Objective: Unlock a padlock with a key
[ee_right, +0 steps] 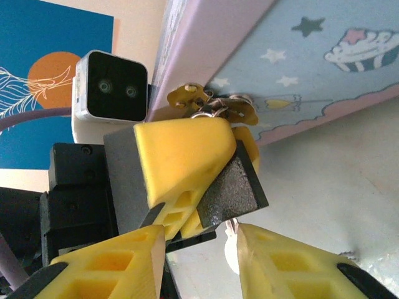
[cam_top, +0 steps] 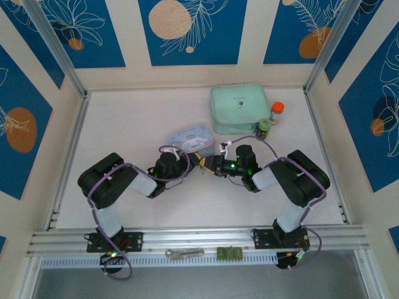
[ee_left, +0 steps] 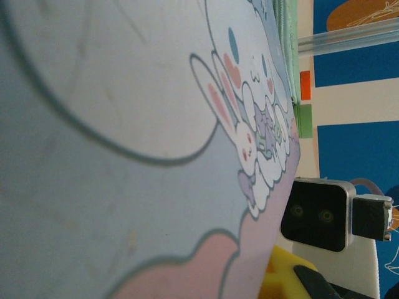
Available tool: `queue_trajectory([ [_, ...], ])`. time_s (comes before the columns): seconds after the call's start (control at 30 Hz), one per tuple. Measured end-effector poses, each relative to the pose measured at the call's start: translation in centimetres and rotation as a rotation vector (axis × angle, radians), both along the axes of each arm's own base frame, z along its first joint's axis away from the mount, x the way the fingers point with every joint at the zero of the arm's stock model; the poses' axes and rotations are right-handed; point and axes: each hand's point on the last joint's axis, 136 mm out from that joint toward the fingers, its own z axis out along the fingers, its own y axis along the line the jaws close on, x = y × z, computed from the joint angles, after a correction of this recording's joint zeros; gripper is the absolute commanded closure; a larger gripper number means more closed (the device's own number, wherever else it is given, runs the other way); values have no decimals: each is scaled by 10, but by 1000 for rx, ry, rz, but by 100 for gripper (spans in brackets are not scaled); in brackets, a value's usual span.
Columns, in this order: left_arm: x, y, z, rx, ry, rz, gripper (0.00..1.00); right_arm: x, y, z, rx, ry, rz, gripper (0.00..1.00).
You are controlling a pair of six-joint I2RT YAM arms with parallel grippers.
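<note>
On the table (cam_top: 124,124) lies the pale blue tin (cam_top: 190,136), and both arms meet beside it. The left gripper (cam_top: 199,160) is squeezed shut on the small dark padlock (ee_right: 235,187), and the right gripper (ee_right: 199,240) is close by with its fingers a little apart, holding nothing. The tiny key sits by the right gripper's fingers, just short of the padlock.

A robot test cell in a lab: a pale white table (cam_top: 143,124) fenced by silver aluminium frame rails (cam_top: 199,238), walled with blue printed panels bearing orange circles (cam_top: 187,31), a black left arm (cam_top: 115,180) and right arm (cam_top: 299,180) bolted at the near rail.
</note>
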Motion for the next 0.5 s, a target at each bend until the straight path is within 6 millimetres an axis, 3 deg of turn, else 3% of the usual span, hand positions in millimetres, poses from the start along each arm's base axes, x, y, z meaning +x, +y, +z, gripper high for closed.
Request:
queue_trajectory([
  [0.27,0,0,-2,3,3,0,100,-1,-5,-2,-14,5,-36,52],
  [0.43,0,0,1,-10,1,3,100,-1,-14,-4,-58,9,-73,54],
  [0.5,0,0,2,-16,3,4,100,-1,-14,-3,-68,5,-72,58],
])
